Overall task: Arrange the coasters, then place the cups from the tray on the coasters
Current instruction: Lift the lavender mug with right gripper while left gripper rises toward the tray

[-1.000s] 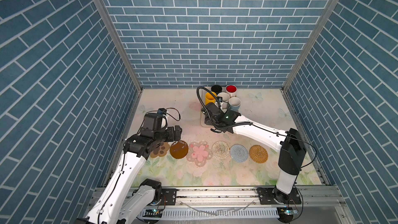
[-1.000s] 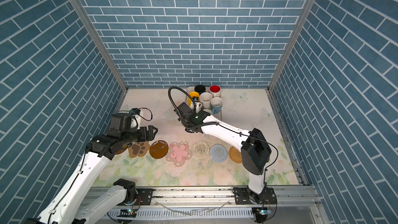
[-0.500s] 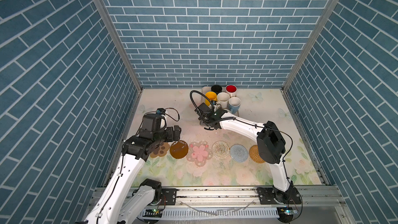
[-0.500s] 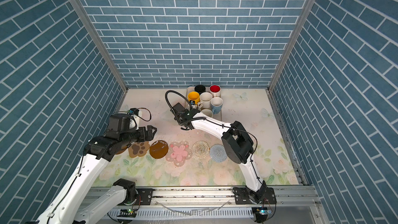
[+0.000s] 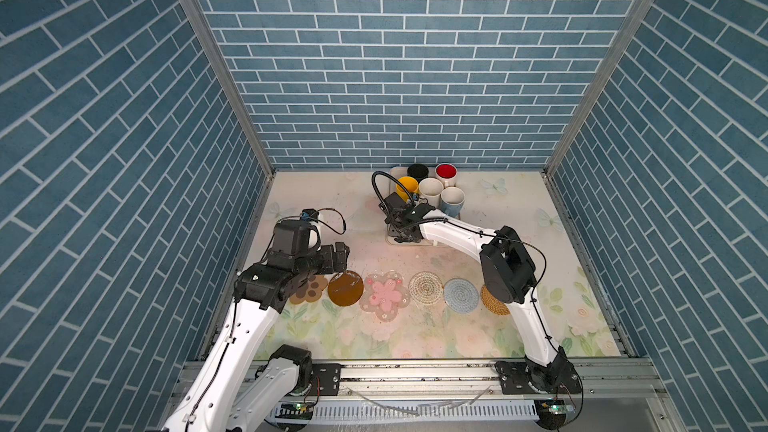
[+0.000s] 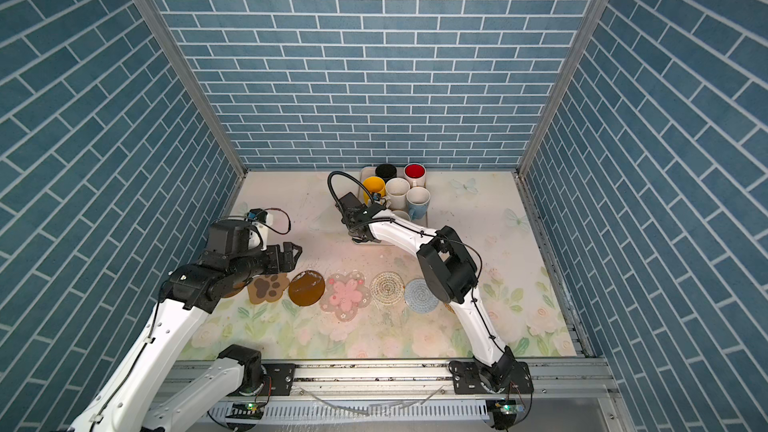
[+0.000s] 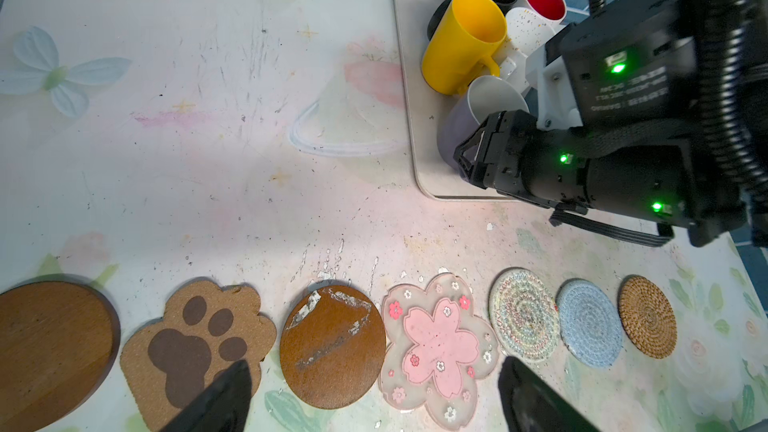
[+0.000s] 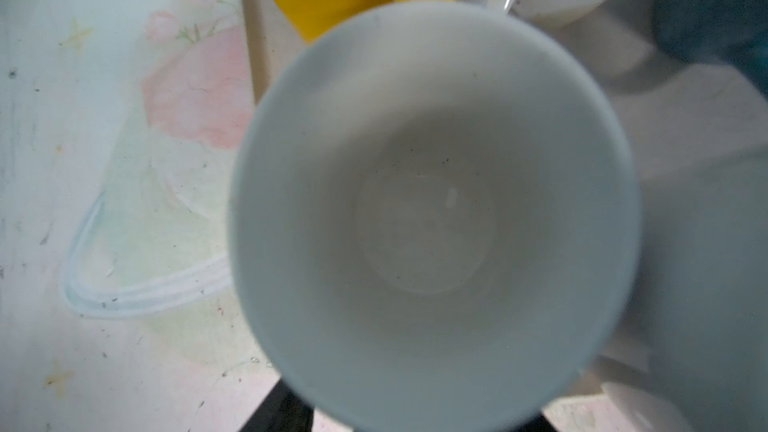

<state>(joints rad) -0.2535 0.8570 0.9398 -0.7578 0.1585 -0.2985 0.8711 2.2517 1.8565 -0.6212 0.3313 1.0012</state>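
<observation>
**Left gripper (image 6: 293, 254) spread above the coasters (image 7: 332, 342); lavender mug (image 7: 455, 126) straddled by the right gripper (image 7: 471, 151)**

The left gripper is held wide open, with the coaster row under it and the cups well apart from it. The lavender mug is found directly below the right gripper, the nearer one, at the end of the tray (image 7: 409, 56) closest to that arm. It is stood upright, its axis at a slant to the tool, one jaw at each side. Whether the wall is pinched cannot be told. The outside is lavender, the inside pale and empty; the handle is hidden.
</observation>
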